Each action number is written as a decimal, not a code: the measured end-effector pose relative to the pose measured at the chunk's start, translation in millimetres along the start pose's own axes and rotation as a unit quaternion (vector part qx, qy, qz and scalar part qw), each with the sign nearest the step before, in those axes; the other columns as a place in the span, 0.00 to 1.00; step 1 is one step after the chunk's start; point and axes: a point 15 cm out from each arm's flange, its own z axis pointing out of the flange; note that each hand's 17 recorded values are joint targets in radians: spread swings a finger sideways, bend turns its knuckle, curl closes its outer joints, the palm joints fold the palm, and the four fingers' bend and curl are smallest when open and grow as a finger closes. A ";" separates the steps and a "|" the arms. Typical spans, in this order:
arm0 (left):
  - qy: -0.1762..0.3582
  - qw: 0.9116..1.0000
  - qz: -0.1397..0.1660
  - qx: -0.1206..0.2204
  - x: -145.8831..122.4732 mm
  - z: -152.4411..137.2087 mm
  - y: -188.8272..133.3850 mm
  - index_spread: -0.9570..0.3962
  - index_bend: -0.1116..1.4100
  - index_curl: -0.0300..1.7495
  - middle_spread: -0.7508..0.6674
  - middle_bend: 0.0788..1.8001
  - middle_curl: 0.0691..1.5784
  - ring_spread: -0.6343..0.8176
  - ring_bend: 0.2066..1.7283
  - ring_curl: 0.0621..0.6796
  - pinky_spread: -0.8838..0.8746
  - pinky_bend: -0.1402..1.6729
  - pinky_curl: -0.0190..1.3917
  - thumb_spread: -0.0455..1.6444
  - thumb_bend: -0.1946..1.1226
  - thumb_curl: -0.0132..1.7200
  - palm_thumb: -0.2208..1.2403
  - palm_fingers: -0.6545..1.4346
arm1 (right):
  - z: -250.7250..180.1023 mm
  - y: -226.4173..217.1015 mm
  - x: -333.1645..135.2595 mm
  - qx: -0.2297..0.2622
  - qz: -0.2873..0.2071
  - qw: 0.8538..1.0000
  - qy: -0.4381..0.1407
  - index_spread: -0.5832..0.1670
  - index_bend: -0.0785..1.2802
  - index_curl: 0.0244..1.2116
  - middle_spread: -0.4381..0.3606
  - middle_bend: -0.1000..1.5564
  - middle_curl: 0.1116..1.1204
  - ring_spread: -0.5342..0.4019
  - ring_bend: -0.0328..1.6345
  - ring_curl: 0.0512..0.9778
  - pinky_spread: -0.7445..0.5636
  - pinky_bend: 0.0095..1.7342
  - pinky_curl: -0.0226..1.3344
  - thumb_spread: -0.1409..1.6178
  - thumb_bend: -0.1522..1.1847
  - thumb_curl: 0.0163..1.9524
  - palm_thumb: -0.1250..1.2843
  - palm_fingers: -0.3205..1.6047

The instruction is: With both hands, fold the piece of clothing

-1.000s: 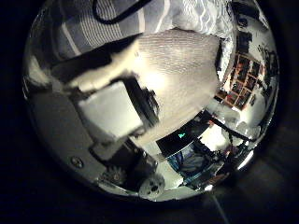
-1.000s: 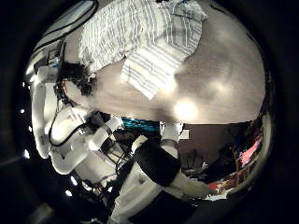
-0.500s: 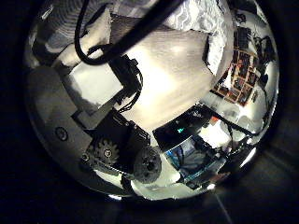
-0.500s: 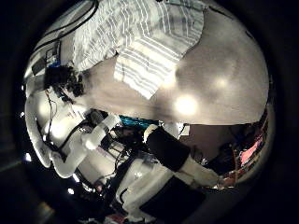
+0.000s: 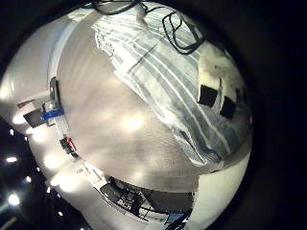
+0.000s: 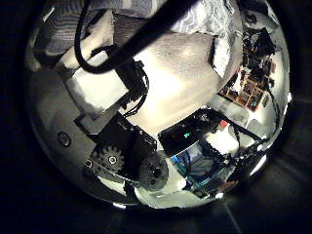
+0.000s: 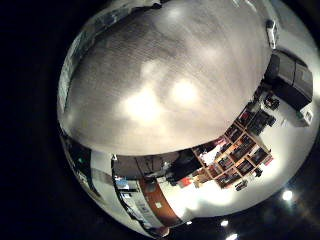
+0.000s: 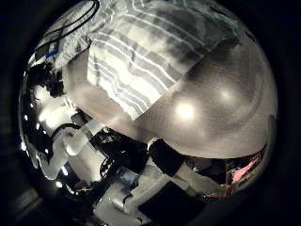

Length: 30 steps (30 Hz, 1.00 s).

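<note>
A striped garment (image 5: 163,67) lies spread on the table (image 5: 106,134) in the left little finger side palm view, with parts of the left hand (image 5: 216,91) lying on its edge. In the left thumb side palm view the left hand's own body (image 6: 112,117) fills much of the picture, and the striped cloth (image 6: 210,19) lies past it on the table (image 6: 190,78). In the right thumb side palm view the garment (image 8: 150,52) is large and close, with a folded edge on the table (image 8: 212,104).
A white robot arm (image 8: 61,151) stands beside the table in the right thumb side palm view. Shelves (image 6: 255,83) and room clutter lie beyond the table edge. Cables (image 5: 177,24) run over the garment.
The right thumb side view has come closer to the garment, which now fills more of it. The left thumb side view shifted a second ago and has hardly changed since.
</note>
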 end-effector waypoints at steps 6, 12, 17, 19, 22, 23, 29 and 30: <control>0.000 1.000 0.000 0.001 -0.2 -0.6 0.2 0.19 0.46 0.66 0.18 0.57 0.57 0.14 0.75 0.76 0.14 0.62 0.52 0.65 0.13 0.28 0.64 0.82 | 4.2 -4.8 2.1 -0.004 0.001 1.000 0.015 0.53 0.16 0.18 0.54 0.23 0.28 0.56 0.39 0.25 0.73 0.31 0.21 0.64 0.10 0.19 0.53 0.22; -0.002 1.000 -0.002 0.000 -3.3 -0.7 0.2 0.19 0.44 0.68 0.18 0.56 0.57 0.14 0.75 0.75 0.13 0.62 0.52 0.65 0.13 0.28 0.64 0.82 | 6.0 -18.1 5.2 0.006 0.008 0.999 0.038 0.57 0.16 0.18 0.50 0.25 0.29 0.50 0.41 0.26 0.67 0.31 0.21 0.62 0.10 0.21 0.60 0.25; -0.001 1.000 -0.003 0.001 -5.3 -2.7 1.5 0.18 0.43 0.69 0.17 0.56 0.58 0.14 0.75 0.75 0.13 0.61 0.53 0.65 0.13 0.28 0.64 0.83 | 1.5 -24.6 10.7 0.015 0.017 0.997 0.071 0.53 0.13 0.16 0.37 0.30 0.33 0.33 0.51 0.31 0.44 0.43 0.23 0.61 0.10 0.23 0.64 0.37; 0.001 1.000 -0.004 0.002 -7.5 -3.4 1.3 0.18 0.43 0.69 0.17 0.55 0.58 0.14 0.75 0.75 0.13 0.61 0.53 0.65 0.13 0.29 0.64 0.83 | 0.5 -27.6 12.0 0.021 0.022 0.997 0.076 0.50 0.13 0.15 0.32 0.32 0.35 0.28 0.55 0.34 0.35 0.48 0.25 0.61 0.10 0.23 0.65 0.41; 0.001 1.000 -0.006 0.007 -10.0 -7.2 0.0 0.18 0.42 0.70 0.17 0.55 0.58 0.14 0.75 0.75 0.13 0.61 0.53 0.65 0.13 0.29 0.64 0.83 | -1.4 -31.4 12.5 0.030 0.023 0.996 0.077 0.40 0.16 0.14 0.20 0.38 0.41 0.21 0.64 0.41 0.18 0.60 0.28 0.60 0.10 0.24 0.67 0.52; 0.001 1.000 -0.006 0.008 -10.9 -8.5 -0.1 0.18 0.42 0.70 0.17 0.55 0.58 0.13 0.75 0.75 0.13 0.60 0.53 0.65 0.13 0.29 0.64 0.83 | -2.1 -33.0 12.6 0.033 0.023 0.996 0.078 0.37 0.18 0.14 0.18 0.41 0.45 0.20 0.66 0.43 0.17 0.62 0.30 0.60 0.10 0.24 0.68 0.56; 0.004 1.000 -0.004 0.008 -11.4 -11.9 1.5 0.17 0.41 0.71 0.17 0.55 0.59 0.13 0.75 0.75 0.13 0.60 0.54 0.65 0.13 0.29 0.64 0.83 | -6.6 -37.9 13.6 0.045 0.022 0.996 0.080 0.19 0.36 0.23 0.08 0.49 0.58 0.21 0.68 0.50 0.19 0.67 0.35 0.59 0.11 0.26 0.74 0.75; 0.006 1.000 -0.006 0.009 -12.2 -12.3 1.1 0.17 0.41 0.71 0.17 0.54 0.59 0.13 0.75 0.75 0.13 0.60 0.54 0.65 0.13 0.29 0.64 0.83 | -7.8 -37.6 13.8 0.047 0.022 0.995 0.080 0.18 0.43 0.27 0.08 0.51 0.60 0.22 0.69 0.51 0.21 0.67 0.36 0.58 0.11 0.26 0.76 0.79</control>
